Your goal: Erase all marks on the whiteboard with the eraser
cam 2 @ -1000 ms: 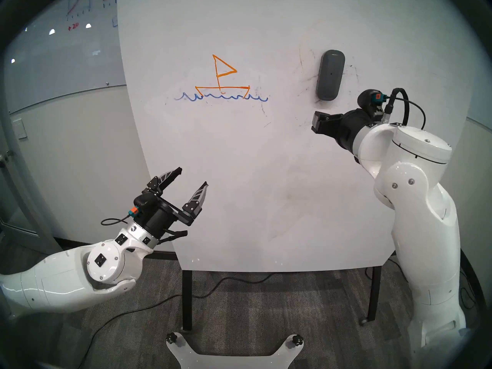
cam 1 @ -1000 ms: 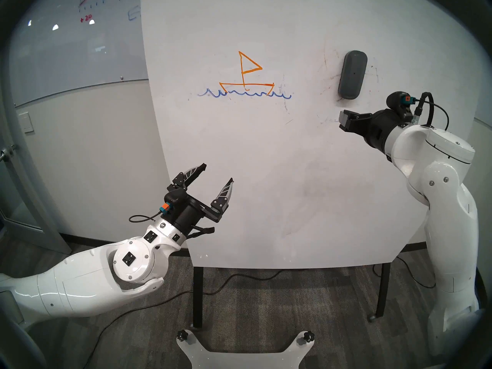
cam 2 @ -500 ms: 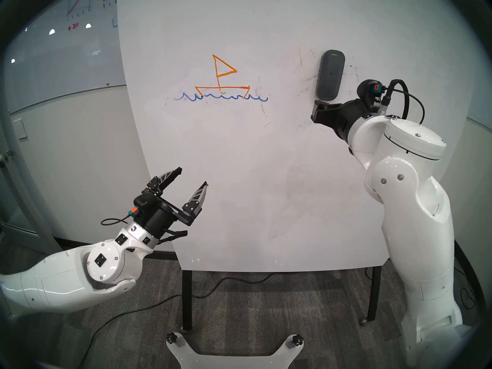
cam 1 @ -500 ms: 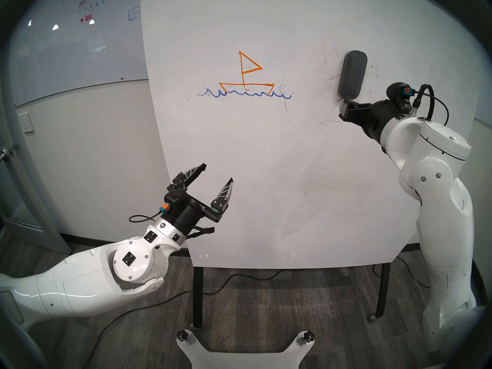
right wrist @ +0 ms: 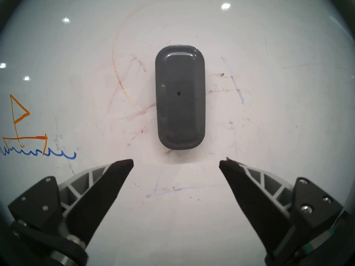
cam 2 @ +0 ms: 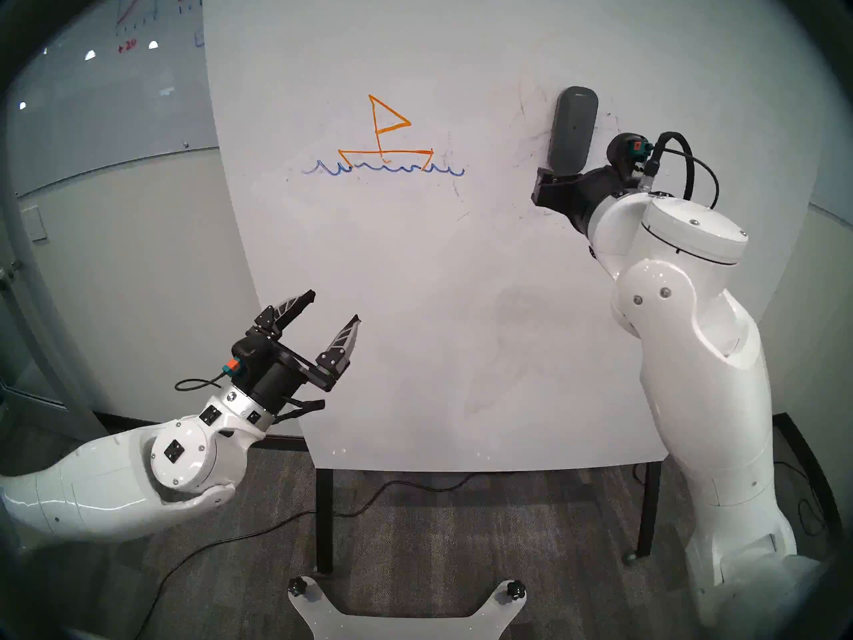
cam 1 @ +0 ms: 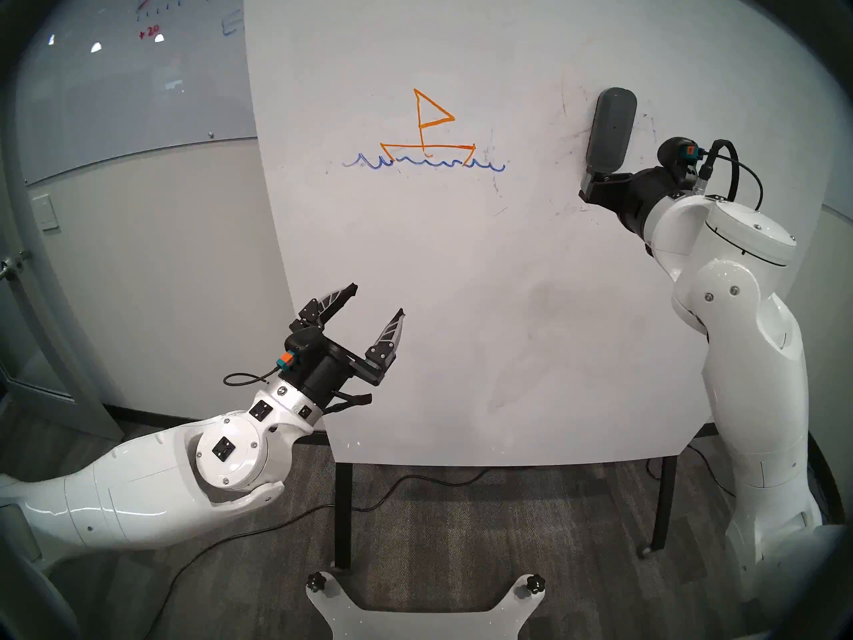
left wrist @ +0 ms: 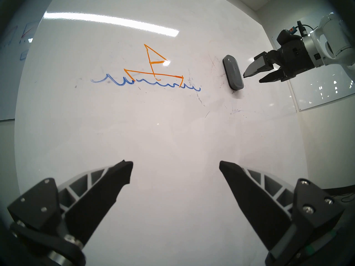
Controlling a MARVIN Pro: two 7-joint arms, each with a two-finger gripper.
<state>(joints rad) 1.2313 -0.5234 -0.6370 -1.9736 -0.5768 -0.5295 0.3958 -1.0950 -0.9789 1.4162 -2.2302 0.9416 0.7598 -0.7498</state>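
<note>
Grey eraser upright on whiteboard; right claw spread before it.

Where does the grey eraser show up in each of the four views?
Head left: eraser, upper right, stuck on the whiteboard.
Head right: eraser, upper right.
Left wrist: eraser, upper right.
Right wrist: eraser, centre.
Shared landmark: orange sailboat to its left in every view.

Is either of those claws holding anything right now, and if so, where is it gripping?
Nothing is held. The right gripper is open just short of the eraser; the left gripper is open and empty.
</note>
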